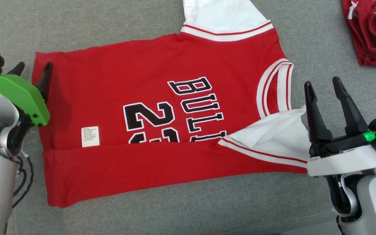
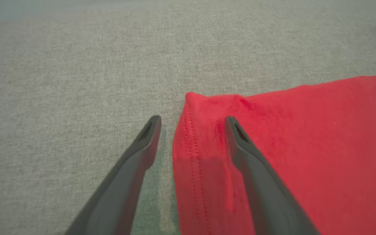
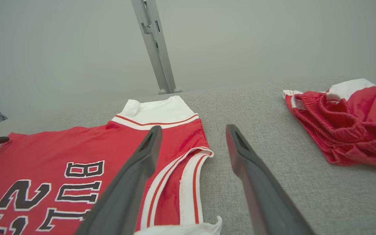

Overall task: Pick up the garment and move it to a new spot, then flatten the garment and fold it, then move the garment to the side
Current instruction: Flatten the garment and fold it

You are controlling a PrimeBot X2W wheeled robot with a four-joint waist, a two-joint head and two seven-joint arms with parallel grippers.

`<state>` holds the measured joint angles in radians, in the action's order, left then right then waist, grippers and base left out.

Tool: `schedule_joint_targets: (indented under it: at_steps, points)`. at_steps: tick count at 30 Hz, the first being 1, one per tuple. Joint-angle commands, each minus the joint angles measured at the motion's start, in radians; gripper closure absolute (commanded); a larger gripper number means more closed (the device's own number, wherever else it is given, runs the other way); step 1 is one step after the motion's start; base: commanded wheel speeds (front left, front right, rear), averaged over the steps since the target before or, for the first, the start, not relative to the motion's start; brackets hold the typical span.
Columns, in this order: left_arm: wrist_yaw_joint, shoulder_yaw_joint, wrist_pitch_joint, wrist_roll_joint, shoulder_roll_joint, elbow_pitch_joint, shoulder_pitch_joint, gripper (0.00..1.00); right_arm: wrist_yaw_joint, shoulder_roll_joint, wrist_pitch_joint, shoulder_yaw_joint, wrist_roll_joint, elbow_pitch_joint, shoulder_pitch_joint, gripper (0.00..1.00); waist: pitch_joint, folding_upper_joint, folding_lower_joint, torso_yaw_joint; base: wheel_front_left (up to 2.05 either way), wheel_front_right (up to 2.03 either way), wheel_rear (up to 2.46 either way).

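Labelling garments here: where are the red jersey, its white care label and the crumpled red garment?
red jersey (image 1: 103, 81), head view, plain red body.
white care label (image 1: 90, 136), head view, label's middle.
crumpled red garment (image 1: 375, 39), head view, bunched folds.

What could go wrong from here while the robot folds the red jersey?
1. The left jaws straddle the hem of the red basketball jersey near its corner; closing could pinch only the edge, which may slip.
2. The white sleeve lies rumpled at the folded edge, so it may get trapped as a lump.
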<state>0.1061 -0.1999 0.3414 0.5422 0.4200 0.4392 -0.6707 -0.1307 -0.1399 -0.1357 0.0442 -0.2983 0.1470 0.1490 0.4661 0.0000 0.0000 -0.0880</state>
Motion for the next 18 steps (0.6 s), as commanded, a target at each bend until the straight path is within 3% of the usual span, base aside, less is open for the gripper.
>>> schedule_joint_targets:
  at_steps: [1,2,3,5,18]
  points:
    - [0.009,-0.006,0.003,0.004,0.011,0.031,-0.029,0.0,0.0,-0.008,-0.01,-0.001,-0.009,-0.011,0.02,0.0,0.021,0.0,0.0,-0.016,0.0,0.0,0.0]
    - [0.009,-0.007,0.005,0.013,0.011,0.05,-0.037,0.0,0.0,-0.01,-0.011,-0.003,-0.01,-0.019,0.026,0.0,0.023,0.0,0.0,-0.017,0.0,0.0,0.0]
    - [0.013,-0.012,0.006,0.019,0.012,0.073,-0.047,0.44,0.0,-0.016,-0.015,-0.007,-0.015,-0.03,0.034,0.0,0.025,0.0,0.0,-0.017,0.0,0.0,0.0]
    - [0.017,-0.022,0.016,0.035,0.012,0.105,-0.053,1.0,0.0,-0.026,-0.018,-0.016,-0.023,-0.052,0.05,0.0,0.027,0.0,0.0,-0.016,0.0,0.0,0.0]
    - [0.023,-0.108,-0.052,0.05,-0.008,0.134,-0.135,1.0,0.0,-0.18,0.014,-0.028,-0.125,-0.297,0.354,0.0,0.067,0.0,0.0,0.07,0.0,0.0,0.0]
